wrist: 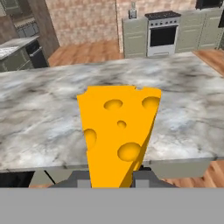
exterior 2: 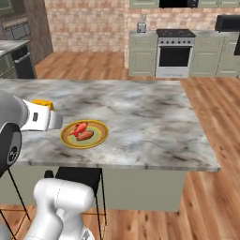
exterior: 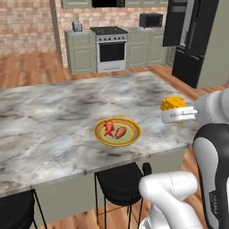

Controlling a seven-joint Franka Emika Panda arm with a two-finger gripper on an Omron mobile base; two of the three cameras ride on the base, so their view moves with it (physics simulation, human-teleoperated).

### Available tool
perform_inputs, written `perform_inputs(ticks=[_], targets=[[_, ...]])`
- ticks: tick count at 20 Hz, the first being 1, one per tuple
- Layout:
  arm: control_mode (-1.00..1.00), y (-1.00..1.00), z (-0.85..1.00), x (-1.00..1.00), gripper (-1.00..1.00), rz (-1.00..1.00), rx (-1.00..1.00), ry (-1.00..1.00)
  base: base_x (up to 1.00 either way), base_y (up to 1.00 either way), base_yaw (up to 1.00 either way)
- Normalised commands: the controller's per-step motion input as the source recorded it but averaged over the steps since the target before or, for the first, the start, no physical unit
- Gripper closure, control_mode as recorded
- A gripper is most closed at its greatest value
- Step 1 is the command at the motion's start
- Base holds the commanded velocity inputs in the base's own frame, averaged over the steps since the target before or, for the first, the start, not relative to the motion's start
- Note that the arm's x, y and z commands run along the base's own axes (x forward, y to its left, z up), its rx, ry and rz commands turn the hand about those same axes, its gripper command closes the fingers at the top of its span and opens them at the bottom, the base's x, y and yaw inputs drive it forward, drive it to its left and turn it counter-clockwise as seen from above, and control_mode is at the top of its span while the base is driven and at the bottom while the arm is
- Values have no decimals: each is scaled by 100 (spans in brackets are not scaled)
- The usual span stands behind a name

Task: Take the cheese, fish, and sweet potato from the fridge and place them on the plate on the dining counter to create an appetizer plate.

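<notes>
Gripper (wrist: 111, 181) clamps the cheese (wrist: 118, 131) between its fingertips, holding it above the dining counter (exterior: 53, 112) near the long edge with the stools. Beside it, close to that same edge, the plate (exterior: 117, 131) carries the fish (exterior: 108, 128) and the sweet potato (exterior: 120, 133).

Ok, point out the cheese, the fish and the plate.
cheese (wrist: 119, 131): hand view, middle of the holed wedge face.
fish (exterior: 108, 128): left base view, red body on the plate.
plate (exterior: 133, 138): left base view, bare yellow rim at its right.
</notes>
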Motion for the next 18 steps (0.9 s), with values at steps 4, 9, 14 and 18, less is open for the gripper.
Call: perform_inputs(ticks=[4,9,14,18], targets=[[100,0,0,0,100,0,0,0,38,32,0],[100,0,0,0,100,0,0,0,36,36,0],[-100,1,-9,14,100,0,0,2,21,18,0],[-100,-1,-25,40,100,0,0,12,0,0,0]])
